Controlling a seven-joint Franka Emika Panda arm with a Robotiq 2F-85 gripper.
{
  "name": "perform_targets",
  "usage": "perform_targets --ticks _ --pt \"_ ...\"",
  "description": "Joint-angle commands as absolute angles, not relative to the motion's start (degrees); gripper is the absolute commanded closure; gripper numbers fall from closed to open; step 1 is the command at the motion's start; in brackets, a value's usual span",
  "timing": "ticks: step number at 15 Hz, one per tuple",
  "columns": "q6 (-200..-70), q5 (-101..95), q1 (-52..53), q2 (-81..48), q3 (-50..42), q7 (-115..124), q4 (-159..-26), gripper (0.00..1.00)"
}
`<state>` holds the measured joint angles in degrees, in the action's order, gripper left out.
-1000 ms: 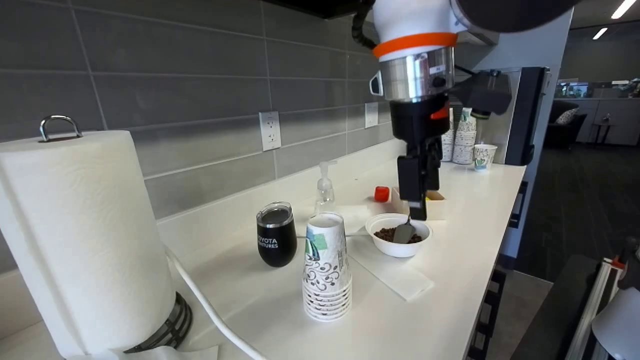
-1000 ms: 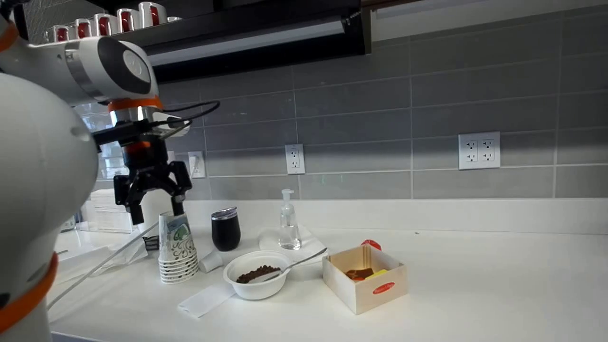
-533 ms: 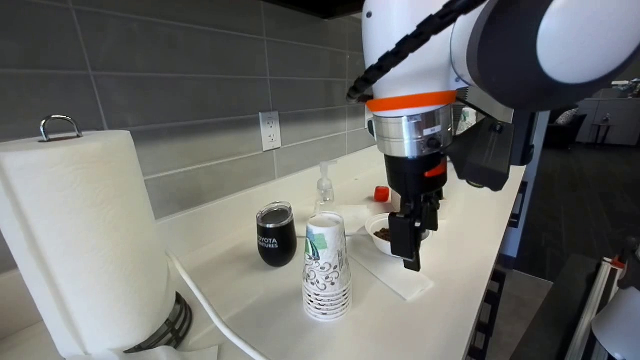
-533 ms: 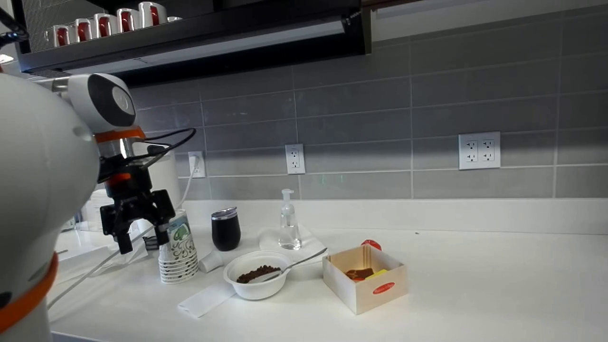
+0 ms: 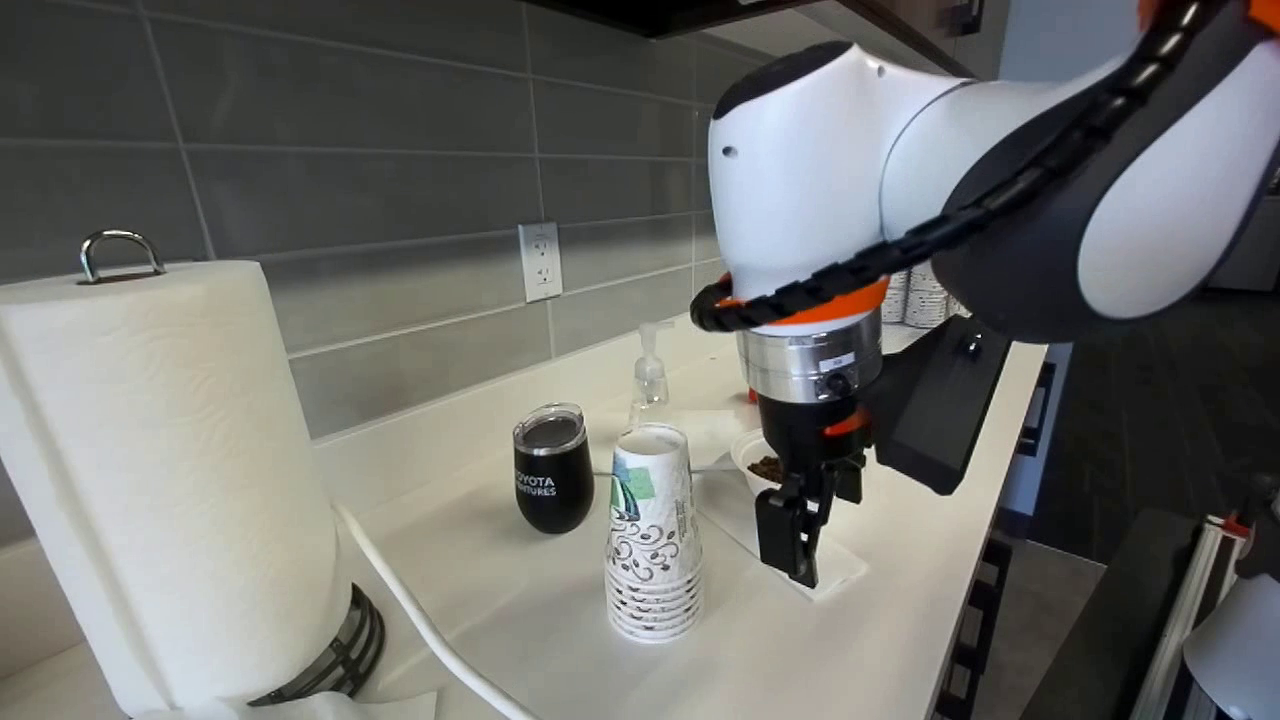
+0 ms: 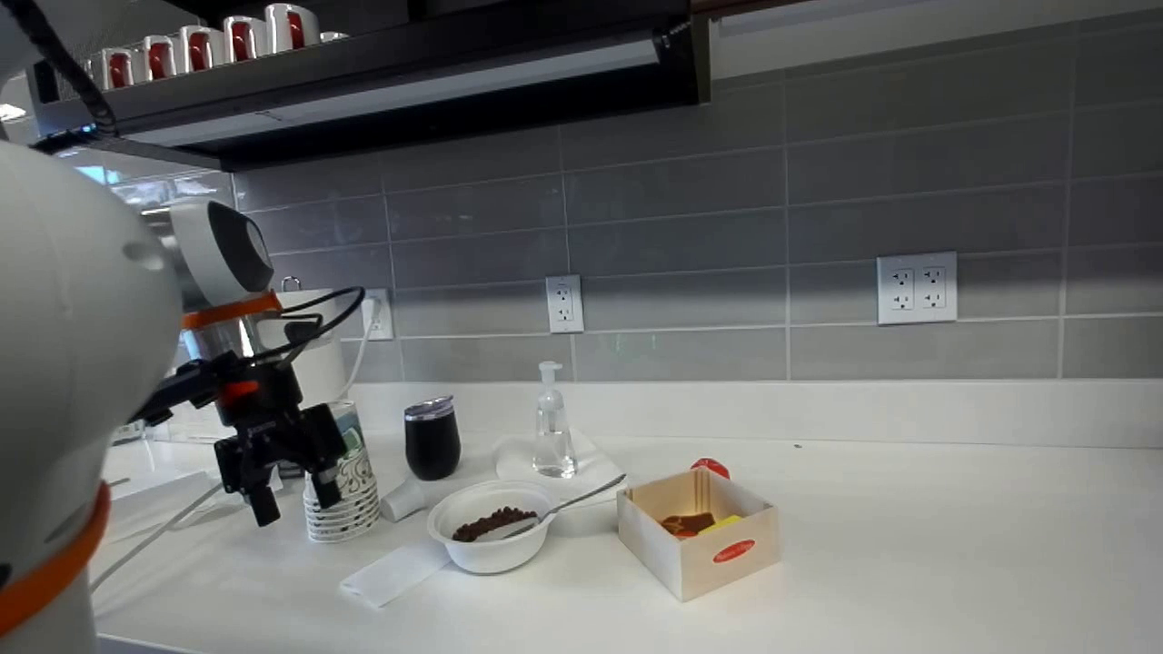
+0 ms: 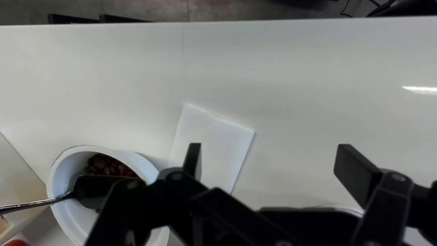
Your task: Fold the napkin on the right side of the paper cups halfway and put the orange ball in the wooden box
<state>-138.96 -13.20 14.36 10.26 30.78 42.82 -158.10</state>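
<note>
The white napkin (image 6: 395,574) lies flat on the counter beside the white bowl; it also shows in the wrist view (image 7: 215,140), partly behind a finger. The paper cups (image 5: 655,530) stand as an upside-down stack; they also show in an exterior view (image 6: 352,516), partly behind my gripper. My gripper (image 7: 269,150) is open and empty, above the counter; in the wrist view one finger overlaps the napkin. It also shows in both exterior views (image 5: 826,532) (image 6: 295,509). The wooden box (image 6: 654,549) holds brown, orange and yellow pieces. I cannot make out the orange ball for certain.
The white bowl (image 6: 491,563) with brown bits and a spoon stands between napkin and box. A red rounded object (image 6: 710,467) is behind the box. A black tumbler (image 5: 553,480), soap dispenser (image 5: 650,385), paper-towel roll (image 5: 170,480) and tipped white cup (image 6: 404,501) stand nearby.
My gripper has come almost straight down toward the counter, nearer the napkin and the cups. It has turned a little and stays open. The objects have not moved.
</note>
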Motion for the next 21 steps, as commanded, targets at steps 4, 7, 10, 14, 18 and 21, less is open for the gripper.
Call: perform_targets --ticks 4,7,10,14,18,21 --pt "-146.66 -31.53 12.46 1.2 26.37 56.26 -158.1 0.0" --pt "-148.82 -36.95 11.11 -1.87 25.22 59.24 -158.11 0.0" --pt "-150.51 -40.89 10.81 -4.7 23.98 61.29 -158.1 0.01" --pt "-150.99 -44.64 11.28 -6.53 22.66 63.74 -158.09 0.4" --pt "-151.7 -47.28 11.46 -7.12 22.56 66.12 -157.97 0.69" --pt "-152.1 -49.31 11.4 -7.8 22.45 68.02 -157.97 0.94"
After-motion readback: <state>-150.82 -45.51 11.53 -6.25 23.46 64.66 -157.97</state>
